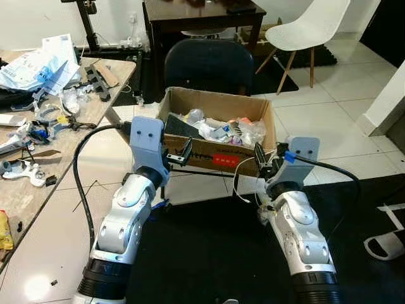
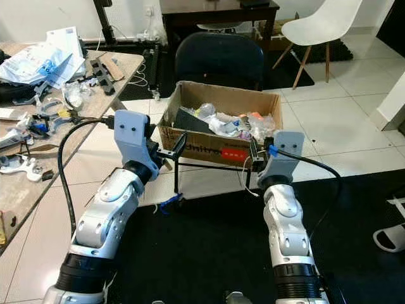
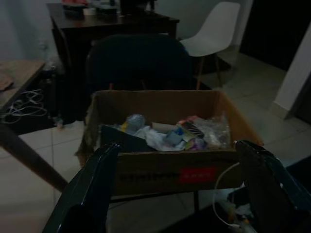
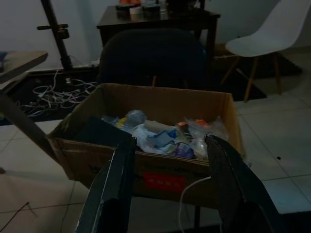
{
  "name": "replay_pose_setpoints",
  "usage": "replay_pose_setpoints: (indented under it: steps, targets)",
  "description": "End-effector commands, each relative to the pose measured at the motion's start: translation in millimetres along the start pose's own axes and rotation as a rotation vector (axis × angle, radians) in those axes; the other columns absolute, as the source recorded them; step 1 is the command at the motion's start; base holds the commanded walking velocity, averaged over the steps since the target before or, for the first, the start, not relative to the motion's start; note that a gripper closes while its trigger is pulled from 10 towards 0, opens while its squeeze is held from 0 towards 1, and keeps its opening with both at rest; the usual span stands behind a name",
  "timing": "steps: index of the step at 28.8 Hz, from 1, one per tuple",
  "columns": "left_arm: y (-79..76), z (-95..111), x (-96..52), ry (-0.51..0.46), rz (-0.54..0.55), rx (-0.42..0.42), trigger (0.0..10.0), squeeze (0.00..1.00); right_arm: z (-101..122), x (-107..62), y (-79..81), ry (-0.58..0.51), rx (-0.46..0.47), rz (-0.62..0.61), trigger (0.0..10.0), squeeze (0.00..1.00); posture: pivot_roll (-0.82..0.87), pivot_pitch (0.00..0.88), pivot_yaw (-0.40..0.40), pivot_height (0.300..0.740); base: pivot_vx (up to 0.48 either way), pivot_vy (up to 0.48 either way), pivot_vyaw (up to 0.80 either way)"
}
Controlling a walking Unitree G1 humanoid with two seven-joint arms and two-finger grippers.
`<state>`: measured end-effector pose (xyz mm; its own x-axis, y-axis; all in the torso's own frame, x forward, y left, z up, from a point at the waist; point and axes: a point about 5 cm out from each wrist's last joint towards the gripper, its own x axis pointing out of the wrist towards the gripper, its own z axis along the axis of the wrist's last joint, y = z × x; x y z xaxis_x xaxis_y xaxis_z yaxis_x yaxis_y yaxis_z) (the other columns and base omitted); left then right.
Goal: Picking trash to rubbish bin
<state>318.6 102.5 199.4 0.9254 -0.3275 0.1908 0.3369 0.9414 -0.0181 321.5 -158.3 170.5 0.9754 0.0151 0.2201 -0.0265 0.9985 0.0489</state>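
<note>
The cardboard box (image 1: 218,134) sits just ahead of me on a thin black metal stand, its corrugated brown walls worn, a red label (image 1: 226,160) with white writing too small to read on the near wall. Inside it lies the trash (image 1: 221,126): crinkled clear plastic, white wrappers, a dark flat piece toward its left end. My left gripper (image 1: 179,155) hovers just before the box's near-left corner, fingers spread wide, nothing between them. My right gripper (image 1: 261,158) hangs at the near-right corner, fingers parted and empty too, a white cable (image 1: 239,178) looping beside it. Behind the box stands a dark padded chair (image 1: 209,63); beyond that, a moulded white chair (image 1: 310,28). Left of the box, a cluttered wooden table (image 1: 38,183).
</note>
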Motion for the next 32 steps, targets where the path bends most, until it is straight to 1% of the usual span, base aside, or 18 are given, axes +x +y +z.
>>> replay_pose_setpoints:
  steps: [1, 3, 5, 7, 8, 9, 11, 18, 25, 28, 32]
  targets:
    - [0.4, -0.1, -1.7, 0.007, -0.001, 0.009, 10.0, 0.00, -1.2, -3.0, 1.9, 0.002, 0.006, 0.002, 10.0, 0.00, 0.02, 0.145, 0.022, 0.740, 0.000, 0.000, 0.00]
    - [0.8, -0.6, -1.7, 0.010, 0.002, 0.013, 10.0, 0.00, -1.4, -3.1, 2.3, 0.002, 0.006, 0.003, 10.0, 0.00, 0.02, 0.145, 0.022, 0.740, 0.000, 0.000, 0.00]
    - [2.3, -1.8, -1.4, 0.015, 0.015, 0.021, 10.0, 0.00, -4.6, -2.3, 4.0, 0.032, 0.001, 0.019, 10.0, 0.00, 0.02, 0.145, 0.022, 0.740, 0.000, 0.000, 0.00]
    - [6.4, -5.9, -1.3, 0.047, 0.049, 0.046, 10.0, 0.00, -5.8, -2.1, 6.5, 0.038, -0.020, 0.038, 10.0, 0.00, 0.02, 0.139, 0.022, 0.740, 0.000, 0.000, 0.00]
    - [6.4, -5.9, -1.3, 0.047, 0.049, 0.046, 10.0, 0.00, -5.8, -2.1, 6.5, 0.038, -0.020, 0.038, 10.0, 0.00, 0.02, 0.139, 0.022, 0.740, 0.000, 0.000, 0.00]
    - [12.2, -8.7, -1.0, 0.070, 0.092, 0.065, 10.0, 0.00, -7.0, -1.2, 10.8, 0.050, -0.120, 0.075, 10.0, 0.00, 0.02, 0.139, 0.022, 0.740, 0.000, 0.000, 0.80]
    - [14.2, -8.6, -1.4, 0.065, 0.100, 0.058, 10.0, 0.00, -8.5, -1.5, 14.2, 0.059, -0.147, 0.098, 10.0, 0.00, 0.02, 0.132, 0.021, 0.740, 0.000, 0.000, 0.80]
    - [13.0, -9.6, -2.2, 0.066, 0.095, 0.057, 10.0, 0.00, -10.2, -1.6, 17.8, 0.066, -0.153, 0.111, 10.0, 0.00, 0.01, 0.127, 0.018, 0.740, 0.000, 0.000, 0.80]
    - [10.2, -7.4, -1.9, 0.046, 0.098, 0.043, 10.0, 0.00, -10.1, -1.7, 19.4, 0.068, -0.168, 0.122, 10.0, 0.00, 0.01, 0.129, 0.009, 0.740, 0.000, 0.000, 0.80]
    - [11.8, -5.0, -2.5, 0.030, 0.114, 0.037, 10.0, 0.00, -9.6, -1.6, 19.1, 0.067, -0.172, 0.122, 10.0, 0.00, 0.01, 0.134, 0.008, 0.740, 0.000, 0.000, 0.80]
    - [17.6, -2.1, -1.6, 0.014, 0.160, 0.039, 10.0, 0.00, -8.7, -1.4, 18.4, 0.064, -0.176, 0.117, 10.0, 0.00, 0.01, 0.139, 0.008, 0.740, 0.000, 0.000, 0.80]
